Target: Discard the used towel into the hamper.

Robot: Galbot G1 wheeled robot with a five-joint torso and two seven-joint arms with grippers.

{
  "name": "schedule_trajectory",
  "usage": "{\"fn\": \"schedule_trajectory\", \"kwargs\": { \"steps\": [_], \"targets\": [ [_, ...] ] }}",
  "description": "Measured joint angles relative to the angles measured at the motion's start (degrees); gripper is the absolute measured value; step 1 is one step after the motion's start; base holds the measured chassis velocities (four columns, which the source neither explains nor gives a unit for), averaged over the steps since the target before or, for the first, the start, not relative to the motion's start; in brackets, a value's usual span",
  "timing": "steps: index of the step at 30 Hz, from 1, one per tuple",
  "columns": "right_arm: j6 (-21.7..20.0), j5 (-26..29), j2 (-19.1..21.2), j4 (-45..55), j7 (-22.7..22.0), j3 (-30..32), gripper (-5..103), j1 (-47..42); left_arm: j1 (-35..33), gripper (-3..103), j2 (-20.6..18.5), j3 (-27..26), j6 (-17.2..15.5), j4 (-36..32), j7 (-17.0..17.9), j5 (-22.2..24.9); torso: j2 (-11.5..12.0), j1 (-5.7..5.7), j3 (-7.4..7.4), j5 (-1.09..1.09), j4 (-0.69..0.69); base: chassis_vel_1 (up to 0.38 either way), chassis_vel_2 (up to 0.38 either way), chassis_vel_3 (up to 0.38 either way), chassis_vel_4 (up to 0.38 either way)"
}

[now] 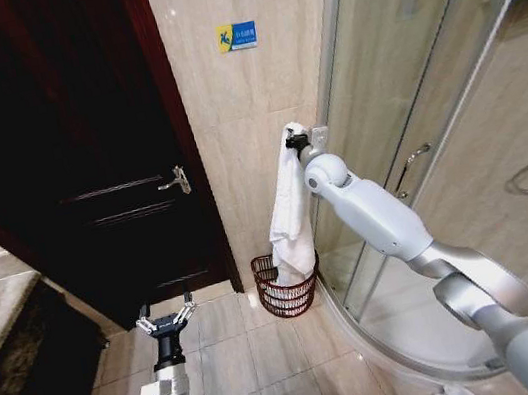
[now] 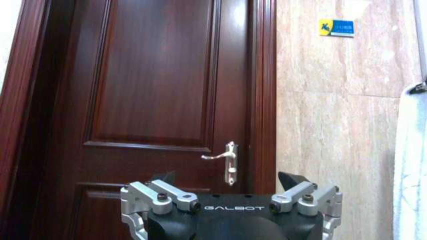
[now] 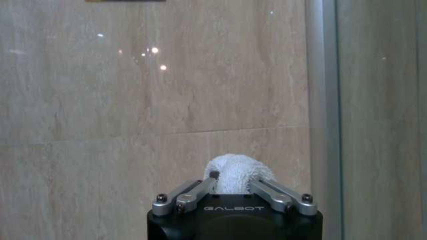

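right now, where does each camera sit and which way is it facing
Head view: high on the robot, looking down at hamper, with the right gripper shut on the towel and open left gripper low.
Left wrist view: behind the left gripper, facing the door; shares towel.
Right wrist view: behind the right gripper, facing the tiled wall.
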State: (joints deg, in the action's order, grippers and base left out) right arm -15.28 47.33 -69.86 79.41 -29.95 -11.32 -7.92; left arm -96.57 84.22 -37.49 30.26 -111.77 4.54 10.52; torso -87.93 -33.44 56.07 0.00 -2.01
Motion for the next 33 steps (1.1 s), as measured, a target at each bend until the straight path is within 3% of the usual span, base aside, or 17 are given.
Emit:
{"fn": "schedule_trajectory", "kwargs": {
  "steps": [16,33],
  "targets": [
    [0.4,-2.5,-2.5,-1.5,0.1,-0.1,3,-1.9,-1.4,100,-0.1,1.3,1.8,1.1,-0.3,-0.1,0.0,0.02,-0.03,0.0,0.01,0.0,0.0,0.0,0.0],
    [0.1,-3.1,-9.8,-7.0,0.2,1.1,3,-1.0,-3.1,100,0.0,1.7,2.5,1.0,-0.5,-1.6,6.0,2.8,-3.21,-0.01,-0.01,0.0,0.0,0.0,0.0]
  ]
}}
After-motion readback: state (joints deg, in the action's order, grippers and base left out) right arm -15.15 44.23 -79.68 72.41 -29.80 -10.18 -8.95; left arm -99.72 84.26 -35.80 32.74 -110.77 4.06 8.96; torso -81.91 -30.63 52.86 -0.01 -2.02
